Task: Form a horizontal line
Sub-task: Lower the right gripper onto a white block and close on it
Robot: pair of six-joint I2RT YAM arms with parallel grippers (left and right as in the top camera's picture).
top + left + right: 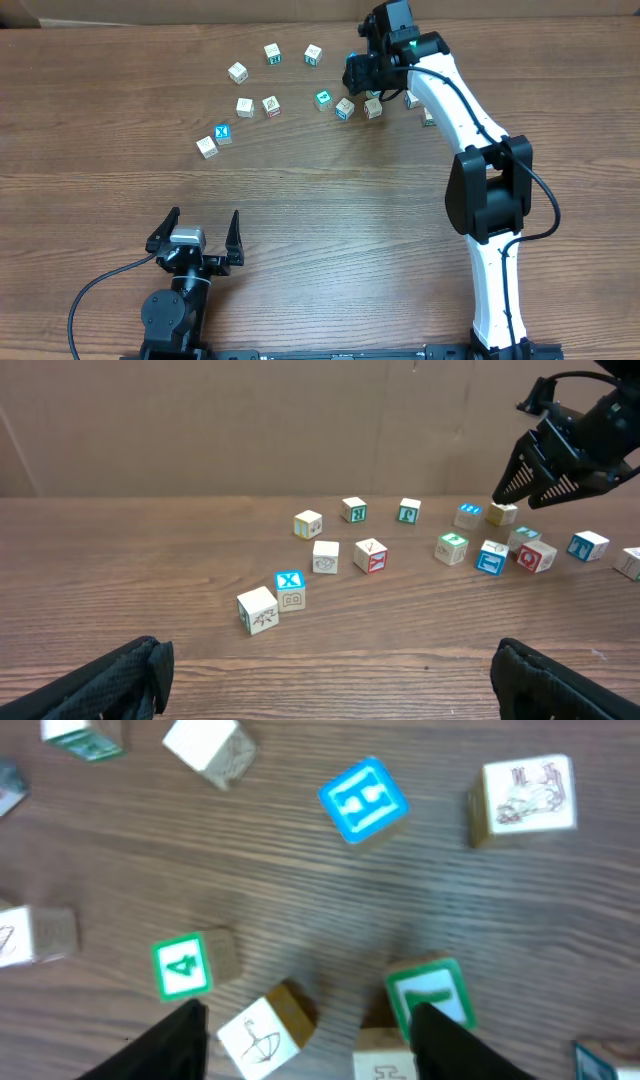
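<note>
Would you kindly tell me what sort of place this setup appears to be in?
Probably a robotics lab bench: two robot arms mounted at a wood-grain table, a plain cardboard backdrop behind it, and small letter cubes scattered about as practice pieces.

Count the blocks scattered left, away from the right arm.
7. Three in a far arc: left block, middle block, right block. Two side by side: pale block, red-marked block. Two together nearest the left arm: blue X block, plain block. None seem hidden.
</note>
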